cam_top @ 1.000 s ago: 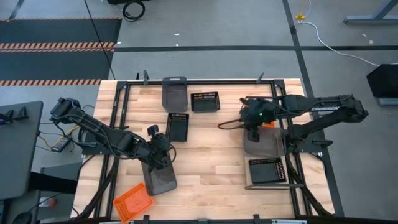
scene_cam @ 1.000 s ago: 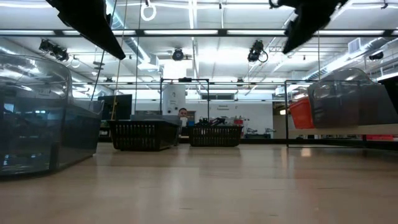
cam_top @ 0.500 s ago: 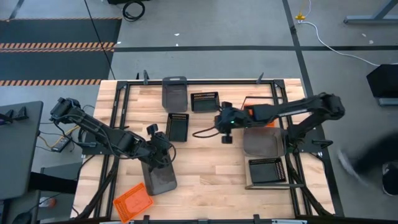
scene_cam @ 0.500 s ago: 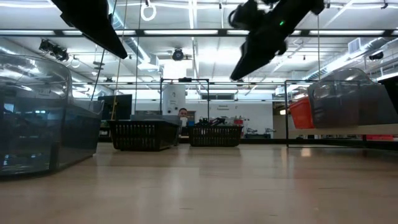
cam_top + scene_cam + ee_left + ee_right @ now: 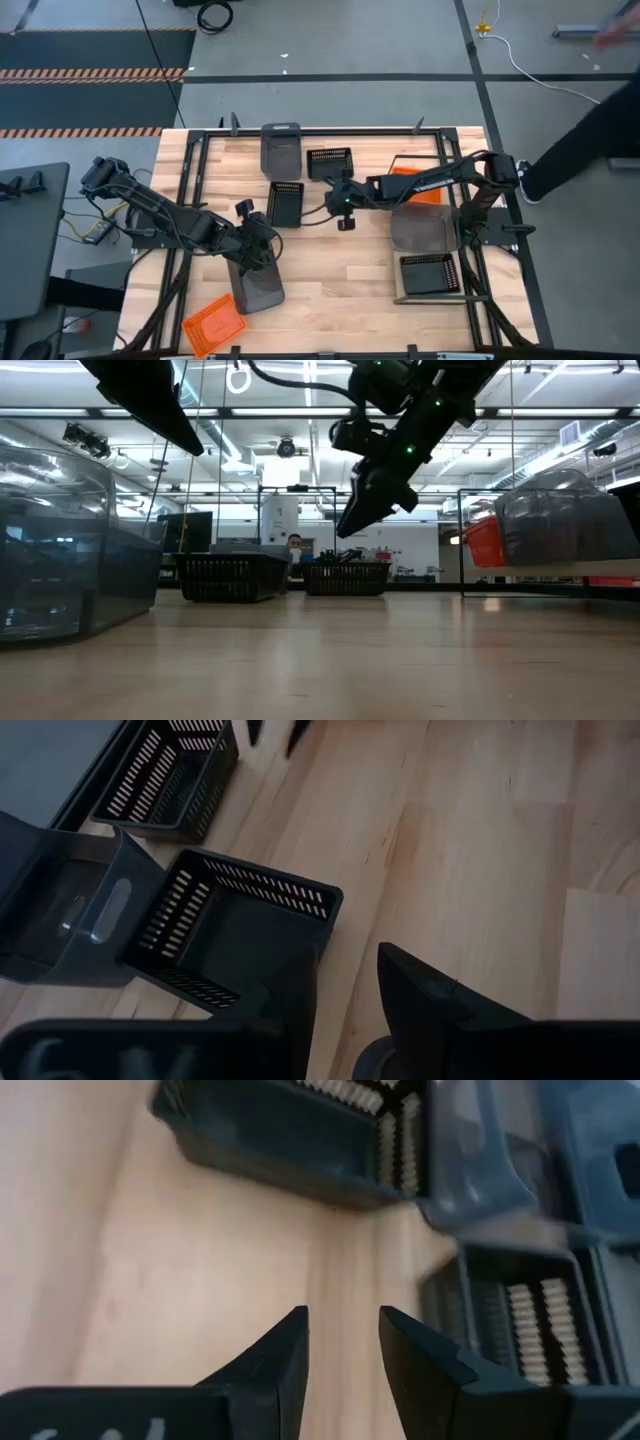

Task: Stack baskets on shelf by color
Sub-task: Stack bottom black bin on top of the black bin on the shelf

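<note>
In the high view my left gripper (image 5: 255,232) is open above the far end of a dark grey basket (image 5: 258,287) that rests flat on the table; its wrist view shows bare wood between the fingers (image 5: 345,1020). My right gripper (image 5: 345,215) is open and hovers mid-table beside a black slatted basket (image 5: 286,203); the low view shows it raised (image 5: 365,510). Another black basket (image 5: 330,163) and a grey one (image 5: 281,150) stand near the far edge. An orange basket (image 5: 213,322) lies at the near left. The shelf (image 5: 465,240) carries an orange (image 5: 415,187), a grey (image 5: 423,230) and a black basket (image 5: 430,273).
A person (image 5: 585,135) stands off the table's right side, past the right arm's base. Bare wood lies open in the middle of the table (image 5: 340,270). A dark metal frame (image 5: 190,200) runs around the tabletop.
My right gripper has swung from above the grey basket on the shelf toward the table's left, ending mid-table beside the black baskets; that grey basket stays on the shelf. A person has come into view at the right.
</note>
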